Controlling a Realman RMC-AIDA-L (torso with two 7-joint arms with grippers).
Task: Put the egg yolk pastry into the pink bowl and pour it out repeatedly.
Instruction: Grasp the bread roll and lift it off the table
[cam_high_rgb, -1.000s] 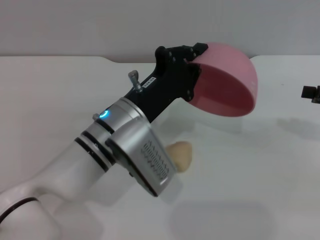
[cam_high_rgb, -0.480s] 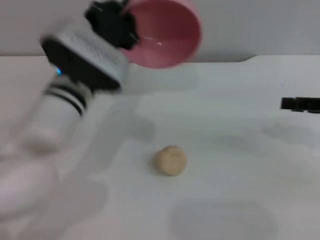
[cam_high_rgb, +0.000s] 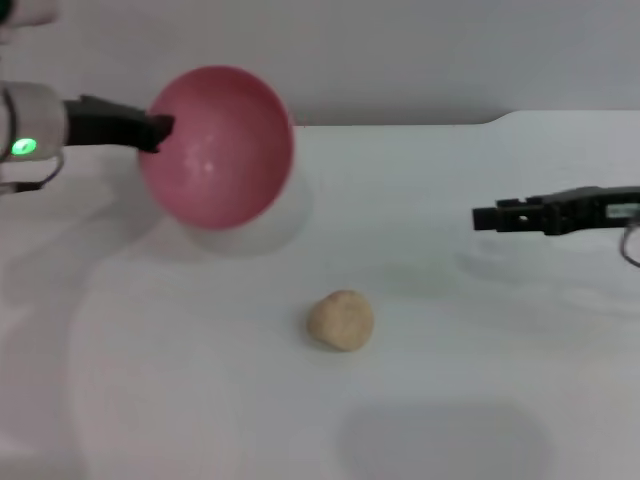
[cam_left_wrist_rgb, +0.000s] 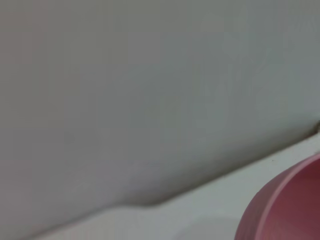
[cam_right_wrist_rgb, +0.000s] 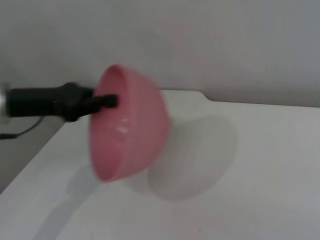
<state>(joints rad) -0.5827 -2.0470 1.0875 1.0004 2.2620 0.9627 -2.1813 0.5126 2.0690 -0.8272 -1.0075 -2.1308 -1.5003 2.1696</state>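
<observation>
The left gripper (cam_high_rgb: 158, 130) pinches the rim of the smooth, round pink bowl (cam_high_rgb: 216, 147), tipped on its side in the air. The lumpy, doughy egg yolk pastry (cam_high_rgb: 340, 320) sits on the white table (cam_high_rgb: 480, 350). The right gripper (cam_high_rgb: 487, 217) is empty, but I cannot tell how it is set.

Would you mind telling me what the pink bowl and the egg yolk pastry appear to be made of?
The pink bowl looks like smooth moulded plastic: even colour, soft glossy highlights. The egg yolk pastry looks like matte, baked dough: pale beige, lumpy surface, no shine.
</observation>
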